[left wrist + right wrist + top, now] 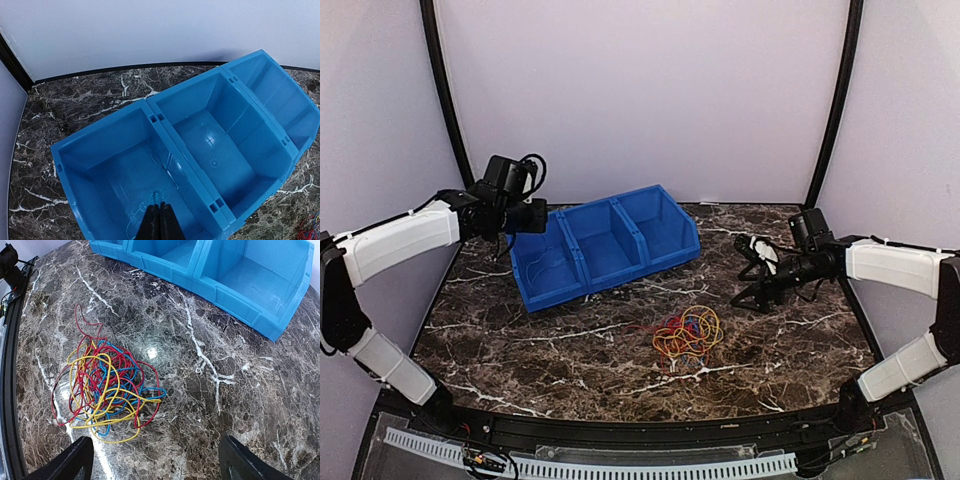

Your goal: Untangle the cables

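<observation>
A tangled bundle of thin yellow, red and blue cables [107, 390] lies on the dark marble surface [240, 390], near the blue plastic three-compartment bin [610, 245]. The right end effector [156, 440] hangs nearby, fingers wide apart. The left end effector [161, 215], fingers pressed together, hangs over the bin's left compartment.

The top camera looks from above and behind my arms over the whole desk [520, 345]. My left wrist view hangs close over the blue bin [182, 157]; my right, near the cables [102, 382], shares it.

Cables [311, 231] partly outside left wrist view
</observation>
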`<state>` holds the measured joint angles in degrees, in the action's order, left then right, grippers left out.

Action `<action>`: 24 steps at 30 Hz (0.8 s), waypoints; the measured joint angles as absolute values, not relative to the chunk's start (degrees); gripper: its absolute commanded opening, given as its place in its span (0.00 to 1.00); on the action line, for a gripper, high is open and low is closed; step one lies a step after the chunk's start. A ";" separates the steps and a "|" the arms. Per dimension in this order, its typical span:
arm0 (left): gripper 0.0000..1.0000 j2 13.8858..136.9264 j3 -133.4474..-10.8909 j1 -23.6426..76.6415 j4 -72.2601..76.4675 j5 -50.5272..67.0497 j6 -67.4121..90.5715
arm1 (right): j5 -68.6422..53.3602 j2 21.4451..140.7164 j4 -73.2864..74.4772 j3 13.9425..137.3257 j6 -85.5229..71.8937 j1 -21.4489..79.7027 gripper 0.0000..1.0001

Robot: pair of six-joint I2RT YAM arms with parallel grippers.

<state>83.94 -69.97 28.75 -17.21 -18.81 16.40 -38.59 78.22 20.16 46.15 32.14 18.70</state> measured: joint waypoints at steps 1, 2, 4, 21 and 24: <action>0.00 84.95 -69.67 28.51 -16.75 -18.59 16.64 | -38.59 78.22 20.21 46.15 32.27 18.70 0.88; 0.00 85.97 -69.45 28.23 -16.29 -18.37 16.86 | -38.59 78.22 20.23 46.15 32.34 18.70 0.88; 0.00 87.74 -69.08 27.70 -15.84 -18.04 17.28 | -38.59 78.22 20.23 46.15 32.40 18.70 0.88; 0.27 96.38 -69.25 23.62 -13.87 -12.23 19.16 | -38.79 78.28 20.93 46.17 32.80 18.70 0.87; 0.42 97.43 -70.41 23.62 -14.48 -11.38 18.83 | -38.74 78.28 21.08 46.22 32.77 18.70 0.87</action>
